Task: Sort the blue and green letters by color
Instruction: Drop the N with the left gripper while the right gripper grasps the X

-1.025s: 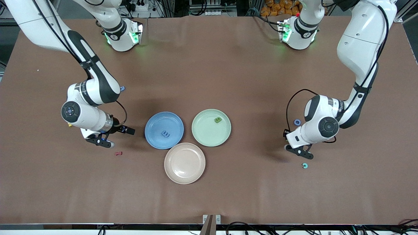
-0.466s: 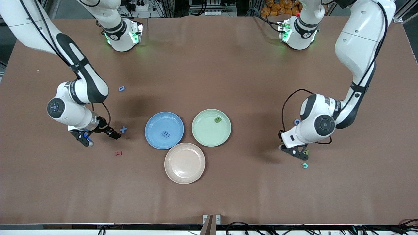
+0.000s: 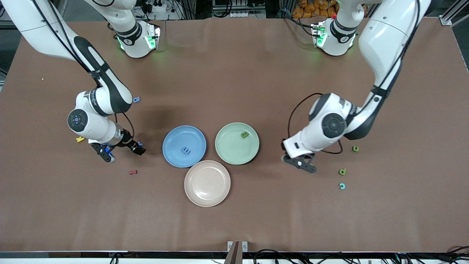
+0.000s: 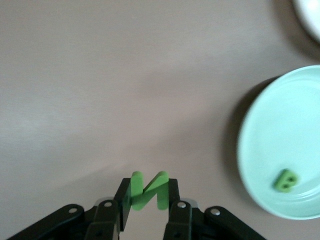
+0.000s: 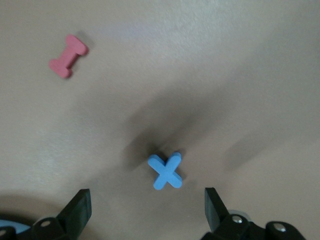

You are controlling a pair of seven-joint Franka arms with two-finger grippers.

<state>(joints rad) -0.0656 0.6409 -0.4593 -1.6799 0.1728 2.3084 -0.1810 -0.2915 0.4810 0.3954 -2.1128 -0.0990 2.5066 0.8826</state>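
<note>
My left gripper [image 3: 301, 164] is shut on a green letter N [image 4: 149, 191] and holds it over bare table beside the green plate [image 3: 231, 150], which shows in the left wrist view [image 4: 265, 150] with a green letter [image 4: 285, 180] in it. My right gripper [image 5: 146, 200] is open just above a blue letter X [image 5: 166, 171] that lies on the table between its fingers. In the front view this gripper [image 3: 105, 152] is beside the blue plate [image 3: 176, 139], which holds a blue letter [image 3: 186, 150]. Another blue letter [image 3: 136, 99] lies by the right arm. Two green letters [image 3: 355, 148] [image 3: 342, 171] lie toward the left arm's end.
A pink plate [image 3: 207, 183] sits nearer the camera than the other two plates. A dark red letter [image 3: 133, 172] lies near the right gripper, and it shows in the right wrist view [image 5: 68, 56]. A yellow letter [image 3: 79, 139] and a teal letter [image 3: 342, 186] lie on the table.
My left arm has carried the green letter toward the green plate, uncovering two green letters on the table. My right gripper swung away from the plates and then back toward the blue X.
</note>
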